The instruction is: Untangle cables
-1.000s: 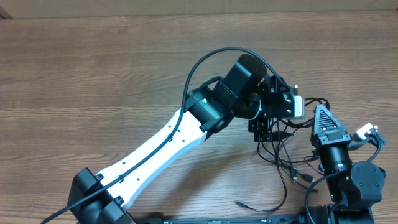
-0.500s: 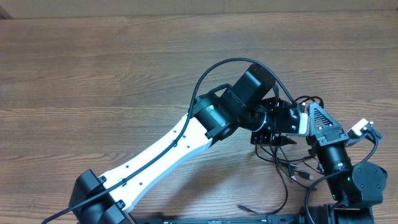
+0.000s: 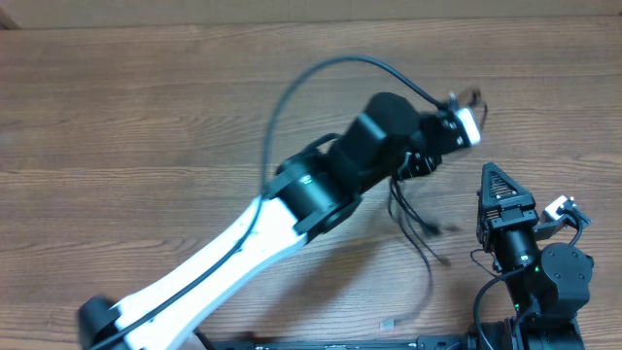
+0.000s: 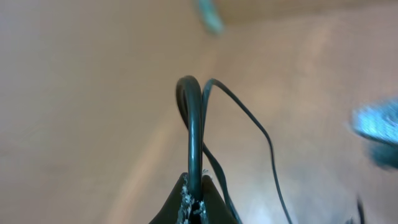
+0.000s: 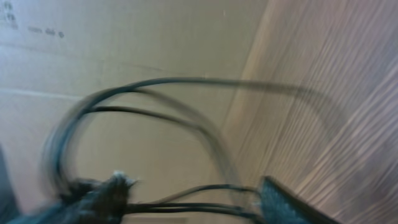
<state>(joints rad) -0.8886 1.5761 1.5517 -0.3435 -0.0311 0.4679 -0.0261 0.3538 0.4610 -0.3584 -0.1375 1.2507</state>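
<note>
- Left pincer [image 4: 194, 202] is clamped shut on the cables [image 4: 194, 137]: one loop stands straight up out of the closed tips toward 12 o'clock, and one thinner strand runs beside it at 1 o'clock
- Overhead, this left pincer [image 3: 416, 165] sits at about 2 o'clock from the table's middle; the cables [image 3: 426, 255] trail from it toward 6 o'clock, at least two strands, though blur hides the exact count
- Right pincer [image 5: 193, 190] stands wide, its two fingertips [image 5: 112, 186] well apart; two or three strands cross the gap, and I cannot tell whether they touch the tips
- Overhead, the right pincer [image 3: 493, 175] lies at 4 o'clock from the left one, apart from it
- One wooden table [image 3: 146, 97] carries two arms
</note>
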